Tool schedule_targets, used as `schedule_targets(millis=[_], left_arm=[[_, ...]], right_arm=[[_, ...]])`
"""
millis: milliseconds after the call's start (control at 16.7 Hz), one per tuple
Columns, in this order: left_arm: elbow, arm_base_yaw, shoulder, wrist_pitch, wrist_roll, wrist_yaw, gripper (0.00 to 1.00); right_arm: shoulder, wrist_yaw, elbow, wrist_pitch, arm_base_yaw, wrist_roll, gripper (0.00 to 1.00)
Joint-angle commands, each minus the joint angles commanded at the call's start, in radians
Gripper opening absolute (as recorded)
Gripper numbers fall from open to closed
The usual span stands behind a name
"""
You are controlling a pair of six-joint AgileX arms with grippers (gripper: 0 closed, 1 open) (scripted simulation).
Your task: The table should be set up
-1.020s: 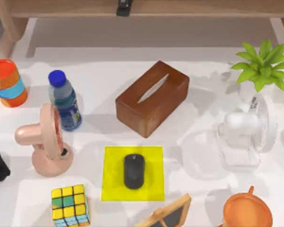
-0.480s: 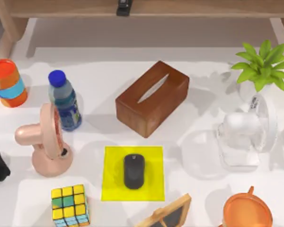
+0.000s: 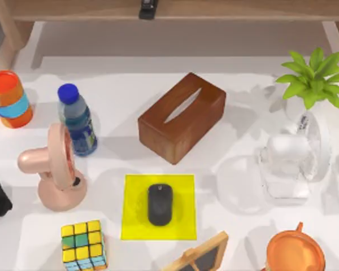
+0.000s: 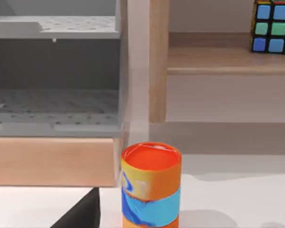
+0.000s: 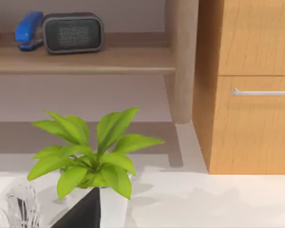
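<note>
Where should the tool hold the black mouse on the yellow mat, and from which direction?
Probably from above, closing across the narrow sides of the mouse. It lies flat on the yellow mat, long axis pointing toward the tissue box, with free space around.

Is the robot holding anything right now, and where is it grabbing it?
Nothing is held that can be seen; the mouse lies alone on the yellow mat.

The surface point(image 3: 130, 90) is smooth matt white; the tissue box point(image 3: 182, 117) looks like polished brown wood; the fan point(image 3: 294, 158) is clear plastic.
</note>
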Motion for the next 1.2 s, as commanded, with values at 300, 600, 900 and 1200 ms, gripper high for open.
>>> schedule_targets(millis=[300, 600, 900, 1200], left_arm=[[0.062, -0.014, 0.061, -0.002, 0.000, -0.012, 1.00], [0.375, -0.074, 0.368, -0.010, 0.002, -0.066, 1.00], [0.885, -0.156, 0.859, -0.021, 0.003, -0.139, 1.00], [1.351, -0.238, 1.305, -0.033, 0.005, -0.211, 1.00]], right_arm=[[0.000, 0.000, 0.000, 0.000, 0.000, 0.000, 1.00], [0.000, 0.000, 0.000, 0.000, 0.000, 0.000, 1.00], [0.000, 0.000, 0.000, 0.000, 0.000, 0.000, 1.00], [0.000, 0.000, 0.000, 0.000, 0.000, 0.000, 1.00]])
